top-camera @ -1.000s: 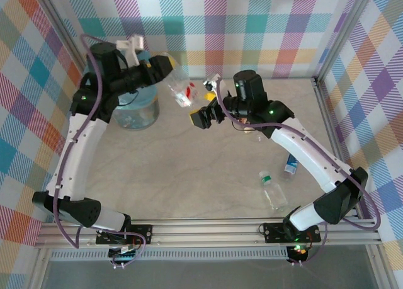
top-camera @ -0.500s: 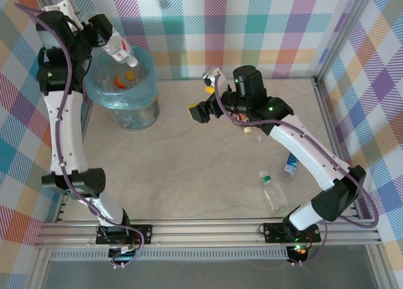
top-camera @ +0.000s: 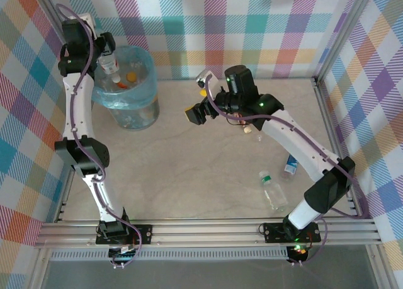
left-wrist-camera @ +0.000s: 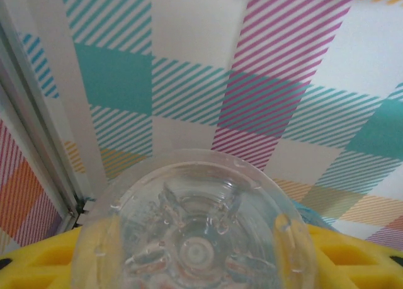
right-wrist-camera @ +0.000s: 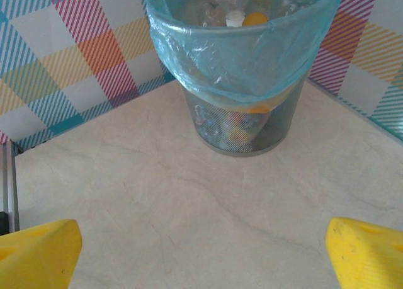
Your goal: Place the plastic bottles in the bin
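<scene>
– Looking from above, why does the left gripper (top-camera: 104, 53) sit so high at the upper left?
– It is clamped on a small clear bottle (top-camera: 109, 63) with a red label, holding it over the bin (top-camera: 141, 97). I judge it to be inside the rim, so letting go would drop it in. The right gripper (top-camera: 195, 113) hangs mid-frame over bare table, jaws spread, nothing between them.
– What is left to collect?
– A green-capped bottle (top-camera: 273, 191) lies on its side at lower right, and a blue-marked bottle (top-camera: 289, 165) lies just up and right of it. Both are well apart from the bin.
– And the left wrist view?
– The bottle's moulded base, glossy and petal-ribbed, sits at lower centre between yellow pads (left-wrist-camera: 38, 267). The squeeze is across its round body, which looks thin and springy.
– The right wrist view?
– Yellow fingertips (right-wrist-camera: 39, 251) sit at both lower corners, wide apart, facing the bin at top centre. It has dark wire mesh below, a crinkled translucent blue bag (right-wrist-camera: 208, 56) folded over the rim, and an orange cap (right-wrist-camera: 255, 18) inside. Marbled beige tabletop (right-wrist-camera: 189, 194) lies between.
</scene>
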Controlling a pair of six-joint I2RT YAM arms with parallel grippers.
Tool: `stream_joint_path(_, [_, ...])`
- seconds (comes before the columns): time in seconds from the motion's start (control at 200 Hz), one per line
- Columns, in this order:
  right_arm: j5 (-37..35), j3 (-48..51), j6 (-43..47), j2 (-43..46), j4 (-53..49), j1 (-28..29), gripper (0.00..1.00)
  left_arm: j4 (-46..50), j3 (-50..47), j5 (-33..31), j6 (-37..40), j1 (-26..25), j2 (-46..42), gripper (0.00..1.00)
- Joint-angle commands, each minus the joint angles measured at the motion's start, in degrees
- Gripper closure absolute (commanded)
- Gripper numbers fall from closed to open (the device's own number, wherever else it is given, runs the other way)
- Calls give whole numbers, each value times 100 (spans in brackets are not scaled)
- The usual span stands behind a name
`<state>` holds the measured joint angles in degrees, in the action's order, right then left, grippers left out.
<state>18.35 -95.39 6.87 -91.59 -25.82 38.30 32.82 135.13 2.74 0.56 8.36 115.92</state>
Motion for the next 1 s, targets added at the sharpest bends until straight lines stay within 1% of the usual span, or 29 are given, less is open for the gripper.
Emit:
stream_joint_path(0.0, [277,-212,1,-101,-32,36,2,-256,-126,322,234,76,113,39])
stream_joint_path(0.22, [327,-225,-72,-153,-89,37,2,-824,-1452,445,239,131,-60,37])
stream_joint_path(0.48, [344,-252,-81,-191,-159,54,2,-854,-2264,364,307,181,-61,36])
stream_joint_path(0.585, [371,-293,-81,-230,-194,62,2,-683,-2216,418,300,207,94,35])
stream_joint_path(0.61, [371,-302,-260,-243,-208,65,2,-632,-2188,436,296,208,141,34])
stream_joint_path(0.79, [380,-441,-274,-329,-356,89,2,-331,-1875,473,340,212,373,31])
stream_joint_path(0.89, [381,-510,-292,-341,-432,107,2,-106,-1555,505,310,213,406,24])
stream_joint_path(0.995, [371,-533,-309,-294,-442,125,2,-73,-1308,608,155,219,225,16])
